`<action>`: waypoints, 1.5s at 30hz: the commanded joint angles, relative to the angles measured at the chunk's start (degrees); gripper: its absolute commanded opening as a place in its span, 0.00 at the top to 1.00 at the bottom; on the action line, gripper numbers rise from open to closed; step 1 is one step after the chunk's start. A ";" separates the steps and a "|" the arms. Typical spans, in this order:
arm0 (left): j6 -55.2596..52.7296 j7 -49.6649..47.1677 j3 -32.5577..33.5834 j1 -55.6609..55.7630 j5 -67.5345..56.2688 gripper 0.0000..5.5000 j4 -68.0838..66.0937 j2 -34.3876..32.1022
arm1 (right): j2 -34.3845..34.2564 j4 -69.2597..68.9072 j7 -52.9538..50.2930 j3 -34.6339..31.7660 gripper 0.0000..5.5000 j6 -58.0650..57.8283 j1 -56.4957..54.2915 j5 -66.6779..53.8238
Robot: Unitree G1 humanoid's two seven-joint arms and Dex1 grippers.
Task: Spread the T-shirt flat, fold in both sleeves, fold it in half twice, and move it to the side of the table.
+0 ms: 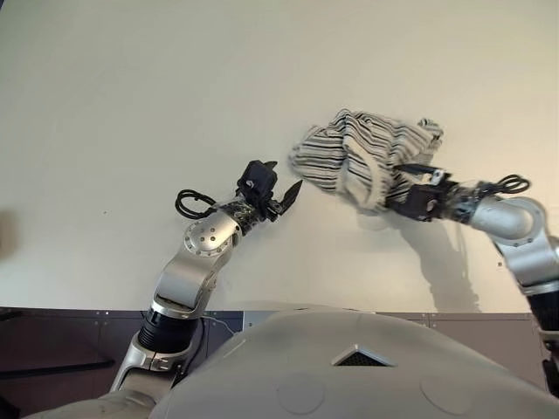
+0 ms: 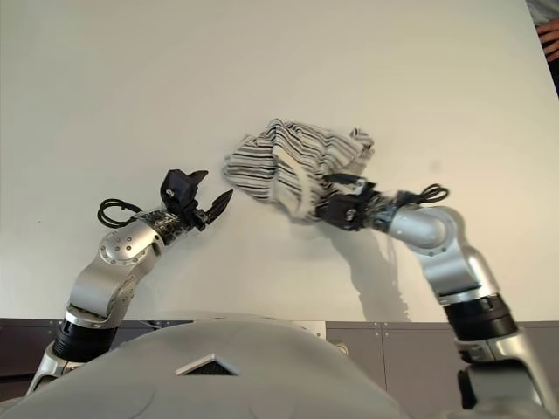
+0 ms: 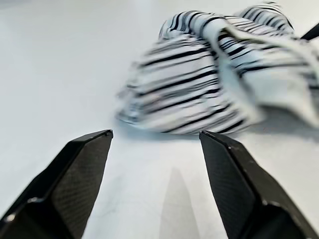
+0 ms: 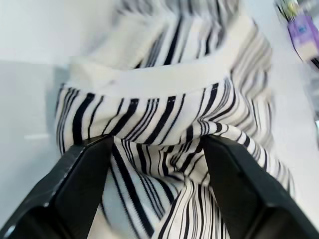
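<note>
The T-shirt (image 1: 362,153), white with thin black stripes, is lying bunched in a loose heap on the pale bench (image 1: 131,87), sitting right of the middle as the head views show it, with its folds piling over one another and neither sleeve laid out flat. A plain cream band of ribbed trim (image 4: 149,82) is running across the heap on the side facing the right arm. The right hand (image 4: 157,139) is sitting at the near right edge of the heap, its two dark fingers (image 4: 79,184) standing spread wide with striped cloth bulging up between them; the fingers are flanking the fabric rather than pressing together on it. The left hand (image 3: 155,134) is hanging low over the bench just to the left of the heap, pointing toward it, its fingers also spread apart and gripping nothing, with a strip of bare bench lying between their tips and the nearest hem of the shirt. Both forearms are angling inward from the near edge of the bench toward the shirt, the left one from the left and the right one from the right
</note>
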State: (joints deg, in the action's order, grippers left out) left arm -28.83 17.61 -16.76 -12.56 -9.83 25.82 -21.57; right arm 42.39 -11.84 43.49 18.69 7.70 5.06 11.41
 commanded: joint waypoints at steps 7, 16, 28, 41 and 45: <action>-0.71 -5.74 4.29 7.60 6.50 0.41 -9.88 2.60 | 2.64 0.27 5.86 3.75 0.41 1.40 1.51 0.67; 2.29 7.94 -1.00 10.44 5.24 0.41 -14.04 -0.13 | 2.87 1.44 8.47 4.60 0.41 4.21 0.32 -0.69; 5.47 15.06 -7.97 -8.25 22.62 0.41 -8.02 -29.05 | 10.82 15.78 0.05 -4.54 0.41 6.63 -1.69 5.96; 17.32 16.63 2.92 -10.28 6.71 0.41 -0.22 -28.66 | 7.97 4.50 -4.23 -12.77 0.41 2.37 2.52 -3.59; 6.46 18.28 13.52 -4.22 -17.30 0.41 6.78 -21.10 | 6.98 -1.45 -3.33 -15.37 0.41 -0.97 1.36 -7.49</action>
State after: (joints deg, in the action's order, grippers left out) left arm -16.76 34.13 -7.95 -19.35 -16.99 28.92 -43.85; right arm 50.15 -11.39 39.47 4.06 8.45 7.81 4.85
